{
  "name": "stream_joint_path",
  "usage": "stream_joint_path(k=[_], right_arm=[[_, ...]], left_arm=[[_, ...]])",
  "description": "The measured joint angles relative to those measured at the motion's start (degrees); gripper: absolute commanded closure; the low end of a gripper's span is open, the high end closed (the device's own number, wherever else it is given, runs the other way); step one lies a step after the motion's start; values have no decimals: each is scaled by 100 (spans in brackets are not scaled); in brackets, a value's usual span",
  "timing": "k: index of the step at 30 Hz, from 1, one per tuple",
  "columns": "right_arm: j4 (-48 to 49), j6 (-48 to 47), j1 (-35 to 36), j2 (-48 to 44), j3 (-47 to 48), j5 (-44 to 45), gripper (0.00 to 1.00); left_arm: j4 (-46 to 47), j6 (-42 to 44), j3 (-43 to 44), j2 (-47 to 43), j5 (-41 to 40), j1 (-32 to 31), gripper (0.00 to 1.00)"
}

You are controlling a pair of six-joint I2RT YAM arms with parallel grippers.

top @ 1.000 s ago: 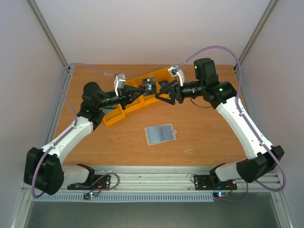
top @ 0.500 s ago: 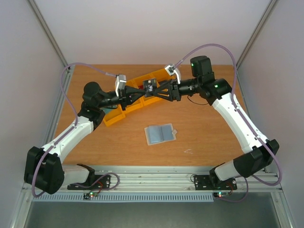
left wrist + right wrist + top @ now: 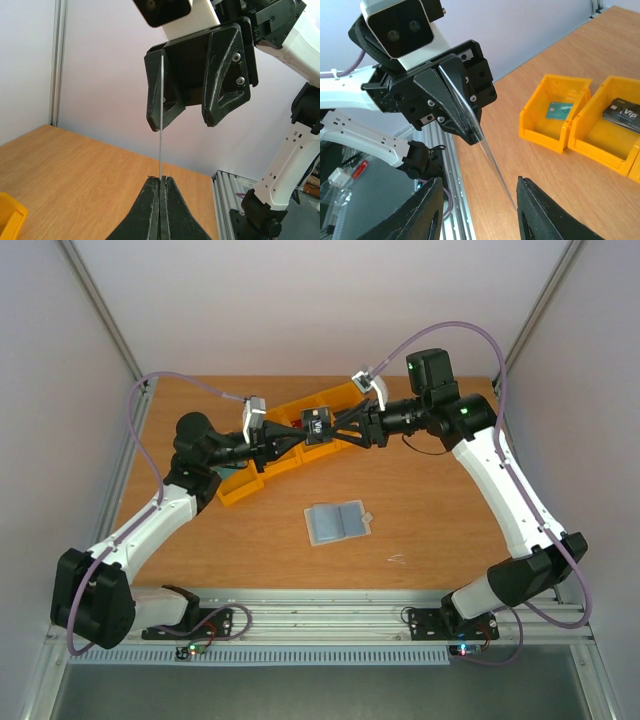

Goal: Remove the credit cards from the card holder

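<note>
One credit card (image 3: 160, 150) hangs in the air between the two arms. Our wrist views show it only edge-on, as a thin line, but from above we see its dark face. The left gripper (image 3: 160, 179) is pinched tight on one end of it, fingers fully together around the card. The card's other end reaches in between the fingers of the right gripper (image 3: 479, 182), whose jaws stand partly apart. The card lies close along one finger (image 3: 172, 95) while the other finger is clear of it, so we cannot say that this claw has hold of it. Beneath the meeting point sit the yellow bins (image 3: 540, 127). We make out a teal card (image 3: 560, 110) in one and a dark card (image 3: 622, 114) marked VIP in the next. The card holder (image 3: 337, 522) lies open on the table (image 3: 440, 530), pale blue-grey pocket face up. It is nearer the arm bases than the bins are, and well apart from both grippers.
</note>
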Motion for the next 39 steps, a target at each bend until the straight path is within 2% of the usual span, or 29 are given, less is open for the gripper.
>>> stream_joint_path(k=[3, 6, 10, 14, 15, 16, 17, 18, 21, 24, 25, 28, 33, 36, 39], right_arm=[[-35, -42, 0, 44, 68, 13, 62], [-70, -52, 0, 107, 90, 13, 69], [-13, -2, 0, 234, 114, -68, 96], [46, 92, -4, 337, 175, -236, 99], [50, 94, -4, 343, 184, -273, 99], [42, 94, -4, 343, 188, -299, 99], [24, 94, -7, 343, 199, -304, 99], [-7, 94, -4, 348, 227, -302, 99], [-162, 98, -46, 391, 378, -256, 99], [-551, 210, -184, 577, 776, -282, 99], [-752, 254, -214, 686, 970, -293, 99], [-1353, 391, -284, 1086, 1582, -299, 99], [-2321, 719, -273, 1652, 2017, -345, 99], [-2651, 903, -201, 1821, 2017, -363, 99], [-2815, 1003, -31, 1902, 2017, -376, 99]], left_arm=[[22, 0, 0, 0, 17, 0, 100], [22, 0, 0, 0, 20, 0, 100], [24, 2, 0, 0, 35, -15, 100], [22, -2, 2, 0, 7, -13, 100], [20, -2, 2, 0, -20, -11, 89], [20, 2, 2, 0, -37, -11, 69], [20, 42, 2, 0, -55, -15, 57], [2, 118, 2, 0, -90, -28, 52], [-221, 573, -7, -15, -282, -114, 46], [-647, 1652, -149, -216, -732, -151, 43], [-684, 1768, -173, -249, -769, -151, 43], [-638, 3226, -476, -529, -1182, -151, 43], [487, 5908, -1110, -599, -1593, -203, 45], [1091, 7711, -1331, -387, -1582, -232, 46], [1432, 9143, -1434, -273, -1504, -249, 46]])
